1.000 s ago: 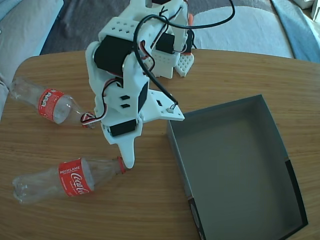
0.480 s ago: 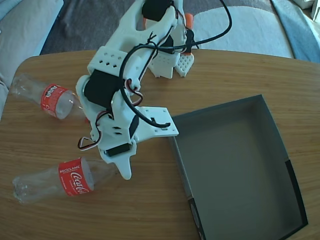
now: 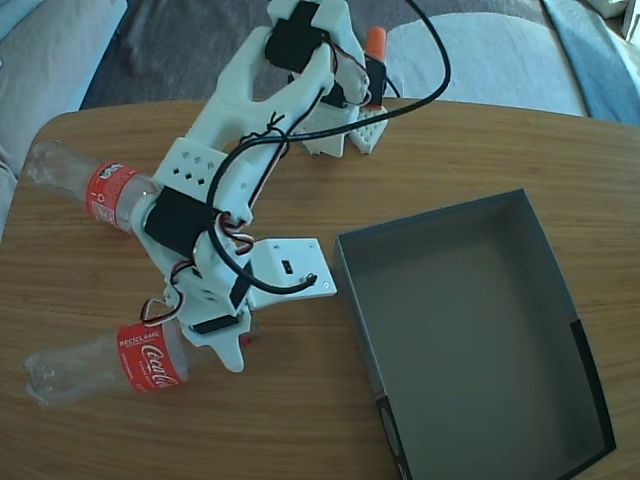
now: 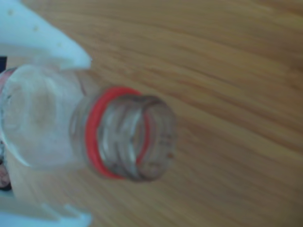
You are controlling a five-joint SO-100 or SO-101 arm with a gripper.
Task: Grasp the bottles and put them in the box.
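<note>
Two clear Coca-Cola bottles lie on the wooden table in the fixed view. The near bottle (image 3: 100,366) is at the lower left, its neck pointing right. The far bottle (image 3: 92,185) lies at the upper left, its neck hidden under the arm. My white gripper (image 3: 224,346) is down over the near bottle's neck end. In the wrist view the bottle's (image 4: 42,123) open mouth and red neck ring (image 4: 94,142) stick out between the two white fingers (image 4: 52,45). The gripper (image 4: 83,142) is open, straddling the shoulder with a gap on the lower side. The grey-blue box (image 3: 560,290) stands empty on the right.
The arm's base (image 3: 340,120) is at the table's far edge, with a black cable looping over it. Grey cushions lie beyond the table. Bare wood separates the gripper from the box's left wall (image 3: 356,318).
The arm has swung down and to the left, bringing the gripper from beside the near bottle's mouth to over its neck. The far bottle has shifted slightly up the picture.
</note>
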